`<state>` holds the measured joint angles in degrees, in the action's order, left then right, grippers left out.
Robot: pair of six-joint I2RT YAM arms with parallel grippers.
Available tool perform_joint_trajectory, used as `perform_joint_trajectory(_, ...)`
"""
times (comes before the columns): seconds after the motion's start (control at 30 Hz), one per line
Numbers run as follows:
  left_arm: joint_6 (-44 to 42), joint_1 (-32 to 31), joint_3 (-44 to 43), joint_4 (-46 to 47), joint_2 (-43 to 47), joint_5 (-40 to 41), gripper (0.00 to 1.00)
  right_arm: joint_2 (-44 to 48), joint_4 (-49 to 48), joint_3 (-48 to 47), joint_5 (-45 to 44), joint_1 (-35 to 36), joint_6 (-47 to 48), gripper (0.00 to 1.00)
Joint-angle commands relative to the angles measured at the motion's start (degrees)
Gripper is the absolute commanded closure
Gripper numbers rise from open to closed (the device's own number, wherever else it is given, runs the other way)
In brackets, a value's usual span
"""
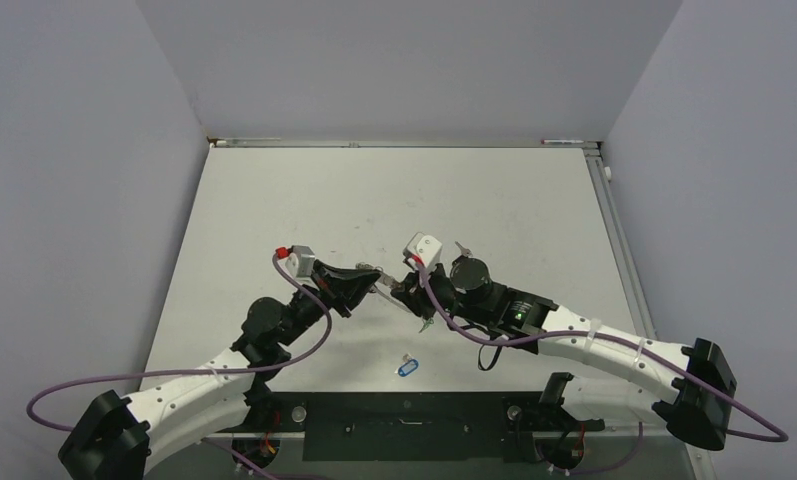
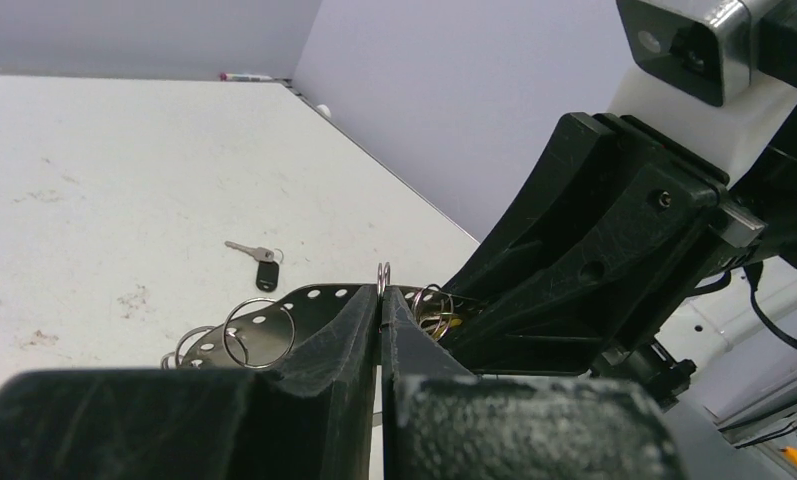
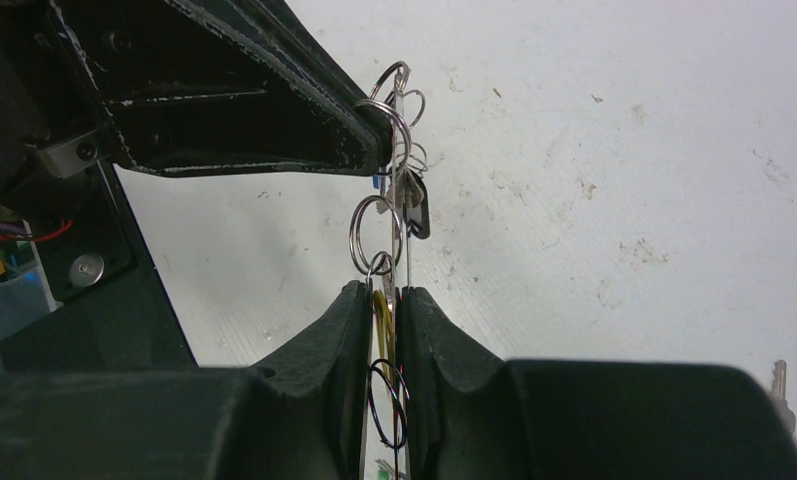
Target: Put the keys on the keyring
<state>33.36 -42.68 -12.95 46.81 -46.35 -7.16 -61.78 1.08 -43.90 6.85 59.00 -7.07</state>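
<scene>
Top external view, we see both grippers meeting over desk point(image 1: 324, 200), left gripper point(image 2: 382, 300) jaws clenched on keyring point(image 2: 383, 272), right gripper point(image 3: 386, 300) jaws clenched on perforated metal strip point(image 2: 304, 300), 1 blue-tagged key point(image 1: 406, 368) lying nearby, 1 black-headed key point(image 2: 266, 272) apart.

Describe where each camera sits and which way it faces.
Top external: above and behind the bases, looking down on the table; left arm and right arm meet mid-table.
Left wrist: looks along its own shut jaws toward the right gripper.
Right wrist: looks along its own shut jaws toward the left gripper.
Shared: both wrist views show the ring bunch.
</scene>
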Motion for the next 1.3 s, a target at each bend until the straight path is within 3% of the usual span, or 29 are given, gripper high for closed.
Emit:
perform_joint_trajectory(0.0, -7.02, -2.25, 1.94, 11.14, -2.16, 4.02, 1.00, -0.18, -3.33, -4.38, 3.69, 2.61, 3.00, 0.94)
perform_joint_trajectory(0.07, -8.28, -3.47, 2.61, 13.83, -3.37, 4.93, 1.00, -0.35, -3.05, -4.78, 5.38, 3.12, 3.68, 0.87)
perform_joint_trajectory(0.2, -9.87, -4.23, 3.60, 19.35, -5.15, 5.39, 1.00, -0.80, -1.40, -6.20, 9.05, 4.35, 5.26, 0.59)
perform_joint_trajectory(0.3, -10.79, -4.40, 3.84, 20.58, -5.29, 5.52, 1.00, -0.26, 0.77, -7.42, 10.04, 4.72, 5.98, 0.52)
perform_joint_trajectory(0.53, -11.77, -4.49, 5.71, 24.37, -3.77, 3.43, 1.00, 5.61, 6.03, -9.93, 5.70, 0.26, 9.92, 0.52)
perform_joint_trajectory(0.73, -11.04, -4.45, 5.73, 25.69, -1.52, -0.22, 1.00, 8.98, 4.81, -11.13, 21.21, -8.99, 9.47, 0.57)
perform_joint_trajectory(0.97, -8.13, -4.54, 4.98, 27.07, 0.83, -3.67, 1.00, 4.58, 8.31, -14.95, 33.64, -9.51, 11.38, 0.62)
perform_joint_trajectory(1.27, -5.23, -4.65, 5.10, 30.66, 2.46, -7.94, 1.00, 0.92, 8.75, -17.39, 43.03, -9.80, 12.01, 0.61)
